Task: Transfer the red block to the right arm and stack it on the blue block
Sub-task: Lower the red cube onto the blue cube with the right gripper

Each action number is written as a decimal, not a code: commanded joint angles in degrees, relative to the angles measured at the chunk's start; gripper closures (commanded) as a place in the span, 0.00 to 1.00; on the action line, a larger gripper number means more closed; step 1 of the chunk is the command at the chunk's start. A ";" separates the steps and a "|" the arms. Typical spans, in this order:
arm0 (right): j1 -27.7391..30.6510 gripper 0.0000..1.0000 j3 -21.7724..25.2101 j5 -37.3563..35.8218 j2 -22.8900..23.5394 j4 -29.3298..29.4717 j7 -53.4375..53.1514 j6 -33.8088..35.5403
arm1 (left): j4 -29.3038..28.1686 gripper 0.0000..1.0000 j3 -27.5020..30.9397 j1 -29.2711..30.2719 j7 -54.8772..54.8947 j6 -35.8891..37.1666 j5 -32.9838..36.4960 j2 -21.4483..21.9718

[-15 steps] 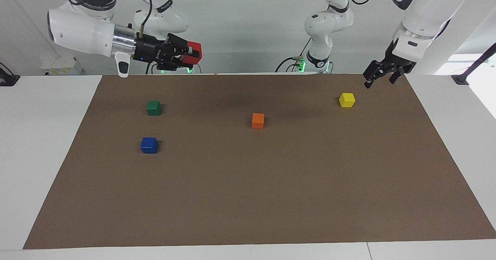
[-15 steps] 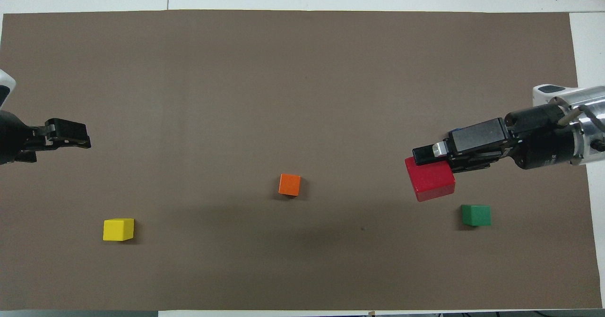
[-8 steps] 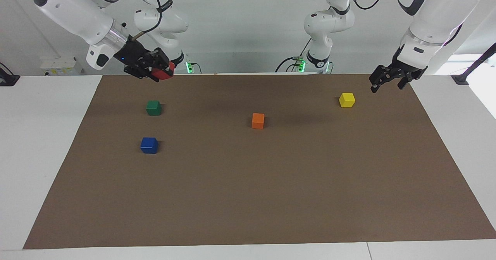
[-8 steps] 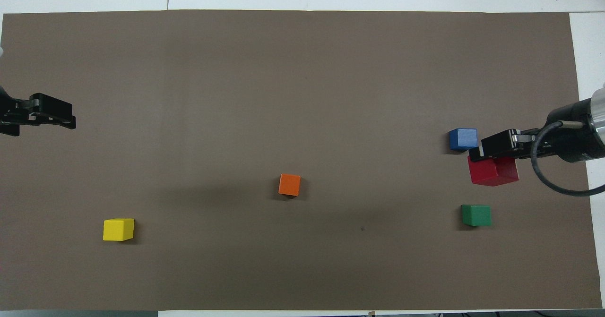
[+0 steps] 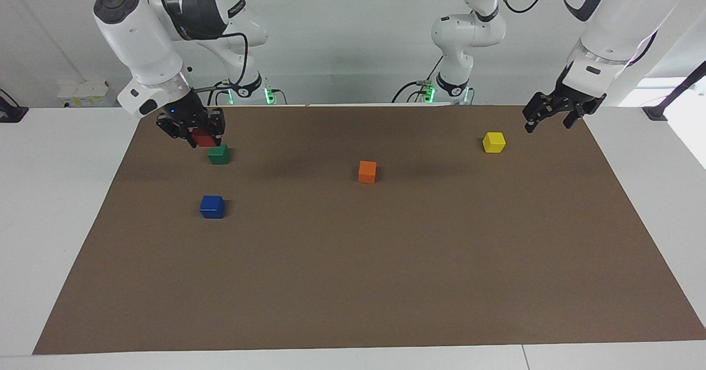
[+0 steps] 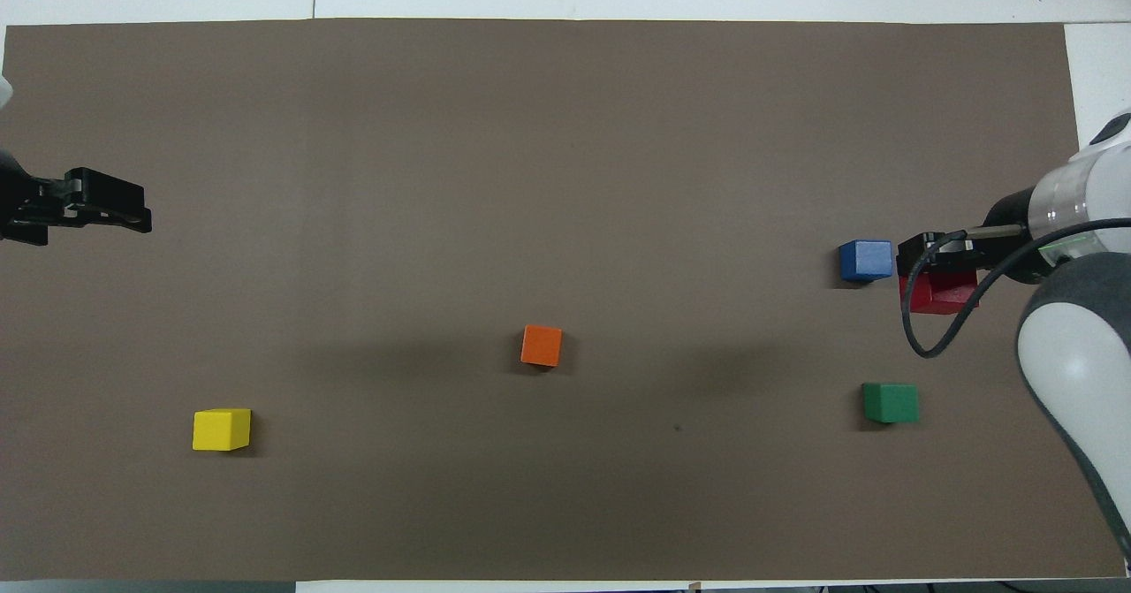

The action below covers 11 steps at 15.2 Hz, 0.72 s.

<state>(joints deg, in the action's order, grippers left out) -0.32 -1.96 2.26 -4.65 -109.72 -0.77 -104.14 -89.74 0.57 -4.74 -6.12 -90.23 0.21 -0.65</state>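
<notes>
Right gripper [image 5: 201, 136], at the upper left of the facing view, hangs in the air with its fingers clamped on the red block [image 5: 203, 139], over the table [image 5: 386, 282] just beside the blue block [image 6: 865, 260] (which sits lower down in that view, under the green block [image 5: 219, 154]). Left gripper [image 5: 547, 113] waits at the upper right near the yellow block [image 5: 493, 142], fingers apart and holding nothing; the orange block [image 5: 367, 171] sits mid-frame.

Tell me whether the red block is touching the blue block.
Apart. In the facing view the red block, clamped in the right gripper, hangs well above the blue block on the mat.
</notes>
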 commanded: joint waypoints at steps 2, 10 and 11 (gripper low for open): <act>0.67 1.00 -0.32 -3.75 2.62 -4.61 -0.90 -7.81 | -0.35 0.00 2.95 -3.69 0.76 -0.38 -0.73 0.38; 1.98 1.00 -0.32 -7.80 7.45 -10.78 1.73 -22.94 | -0.79 0.00 0.94 -3.26 0.58 0.14 -0.56 0.91; 2.25 1.00 -0.41 -7.89 8.15 -11.04 1.73 -23.99 | -0.70 0.00 -0.38 -2.21 0.50 0.49 -0.56 0.91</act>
<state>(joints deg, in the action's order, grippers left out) 0.20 -1.81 -4.35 2.78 -119.99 -0.31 -125.71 -89.73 1.44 -7.80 -6.05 -90.16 0.19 -0.64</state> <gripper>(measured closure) 0.441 0.000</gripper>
